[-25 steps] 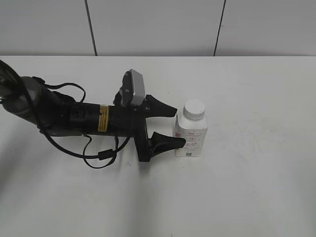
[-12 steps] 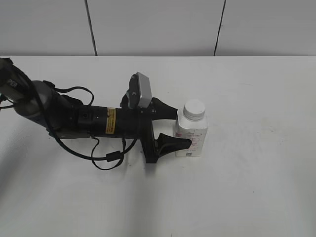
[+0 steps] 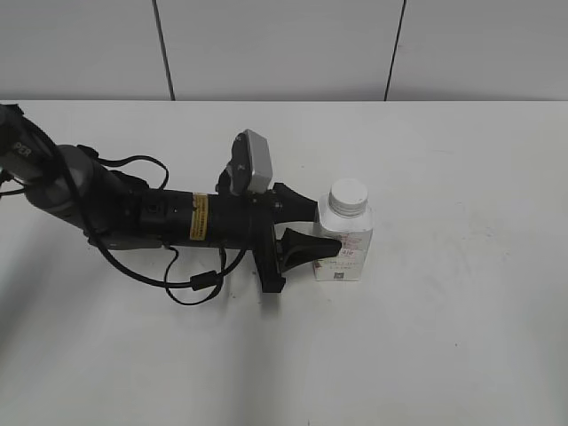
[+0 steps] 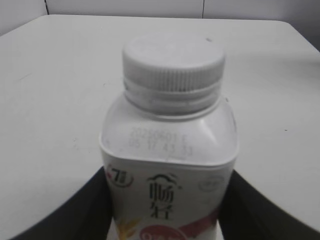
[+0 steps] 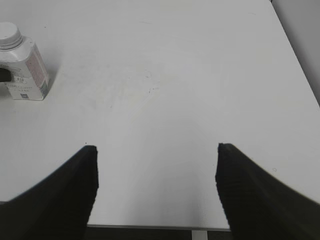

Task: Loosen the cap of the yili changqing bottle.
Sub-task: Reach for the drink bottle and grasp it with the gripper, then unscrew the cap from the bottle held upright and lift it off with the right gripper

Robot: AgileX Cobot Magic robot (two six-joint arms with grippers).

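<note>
The yili changqing bottle (image 3: 346, 248) stands upright on the white table, a white squarish bottle with pink-red print and a code mark. Its ribbed white cap (image 3: 348, 197) is on the neck. My left gripper (image 3: 327, 225) reaches in from the left and is shut on the bottle's body, below the cap. In the left wrist view the bottle (image 4: 167, 165) fills the frame, the cap (image 4: 173, 62) on top, and a black finger (image 4: 82, 212) presses each side. My right gripper (image 5: 156, 148) is open and empty over bare table, far from the bottle (image 5: 26, 67).
The left arm and its loose black cable (image 3: 191, 282) lie across the table's left half. The table's near edge (image 5: 160, 227) runs just below the right gripper. A grey panelled wall (image 3: 284, 44) stands behind the table.
The left gripper moved right so its fingers sit either side of the bottle, then closed onto the bottle's body. The bottle stays in place.
</note>
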